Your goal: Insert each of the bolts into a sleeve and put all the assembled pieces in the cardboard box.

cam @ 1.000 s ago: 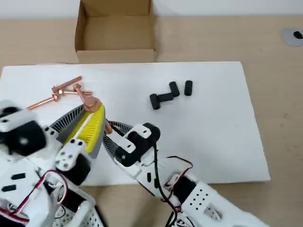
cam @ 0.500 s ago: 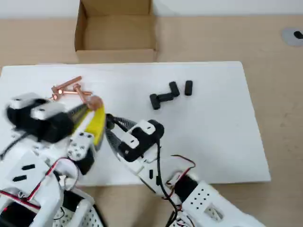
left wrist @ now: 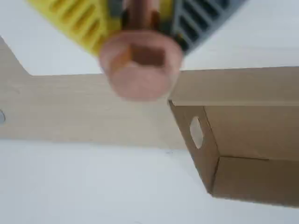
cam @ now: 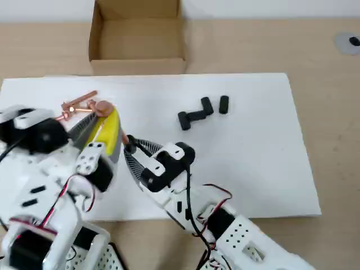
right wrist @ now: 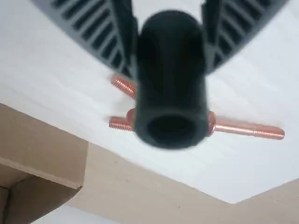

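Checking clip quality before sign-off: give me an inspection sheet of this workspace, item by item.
Surface: white mat on a wooden table.
Job's things: cardboard box open, beyond the mat; loose bolts and loose sleeves on the mat.
Clutter: grey disc near the table's far corner.
Grippers: left gripper shut on a bolt; right gripper shut on a sleeve.
Cables: red and black wires along the arms.
Surroundings: nothing seen.
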You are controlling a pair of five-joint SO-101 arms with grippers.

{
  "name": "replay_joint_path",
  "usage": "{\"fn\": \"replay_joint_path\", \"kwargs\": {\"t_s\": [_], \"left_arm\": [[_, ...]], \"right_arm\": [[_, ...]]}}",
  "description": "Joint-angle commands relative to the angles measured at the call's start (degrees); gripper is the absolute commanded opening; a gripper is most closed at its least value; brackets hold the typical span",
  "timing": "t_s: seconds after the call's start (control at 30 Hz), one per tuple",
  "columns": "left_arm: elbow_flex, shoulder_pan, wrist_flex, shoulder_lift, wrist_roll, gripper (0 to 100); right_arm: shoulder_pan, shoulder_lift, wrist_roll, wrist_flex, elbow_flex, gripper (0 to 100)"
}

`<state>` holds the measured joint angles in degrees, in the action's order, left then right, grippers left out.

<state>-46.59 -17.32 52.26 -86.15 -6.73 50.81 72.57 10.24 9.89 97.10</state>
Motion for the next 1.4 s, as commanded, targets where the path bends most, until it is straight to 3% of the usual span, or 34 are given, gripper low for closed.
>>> {"fn": "replay_joint_path", "kwargs": {"t_s": [0.0,0.37,0.6,1.2,1.37], "left_arm": [[-2.11,-0.35,-3.34,0.04,-0.18,1],[-7.38,-0.18,-4.92,0.04,1.85,1],[-8.88,3.78,-8.7,0.04,1.85,1],[-11.25,3.16,-10.37,0.13,3.52,1],[-8.88,0.09,-9.05,0.13,3.52,1]], "right_arm": [[-0.31,1.01,0.44,1.58,0.04,0.9],[-0.31,1.01,0.44,1.58,0.04,0.9],[-0.31,1.01,0.44,1.58,0.04,0.9],[-0.31,1.1,0.53,1.58,0.04,0.9],[-0.31,1.1,0.53,1.58,0.04,0.9]]}}
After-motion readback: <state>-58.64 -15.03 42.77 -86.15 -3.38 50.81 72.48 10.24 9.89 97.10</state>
